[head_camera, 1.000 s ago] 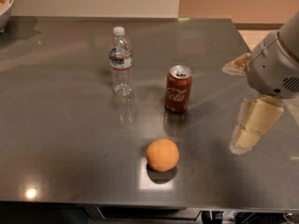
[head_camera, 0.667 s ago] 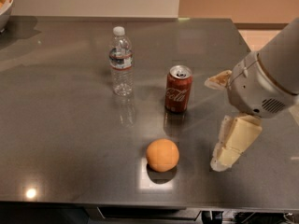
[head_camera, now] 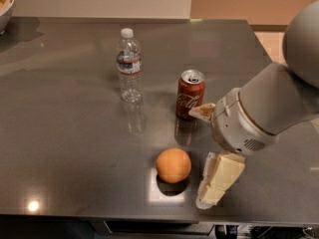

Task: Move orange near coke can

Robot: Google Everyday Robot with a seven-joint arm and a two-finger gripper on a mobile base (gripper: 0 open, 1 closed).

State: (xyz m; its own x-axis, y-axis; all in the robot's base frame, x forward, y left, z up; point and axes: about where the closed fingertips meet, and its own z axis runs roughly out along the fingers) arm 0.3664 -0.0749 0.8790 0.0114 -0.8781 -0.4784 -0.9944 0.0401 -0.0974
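The orange (head_camera: 173,165) sits on the dark desk (head_camera: 75,133) near its front edge, in front of the upright coke can (head_camera: 190,94) and apart from it. The tool (head_camera: 198,158) hangs just right of the fruit with its fingers spread wide: one points toward the can's lower right side, the other reaches down toward the desk's front edge. The step in hand looks like the approach for the grasp. To do it well, the tool should slide left until the fruit lies between the fingers, at its widest girth, then close gently, since a round, smooth fruit will roll if nudged off-centre. The finger by the can needs watching, as a brush could tip it. The water bottle (head_camera: 129,66) stands off to the left.
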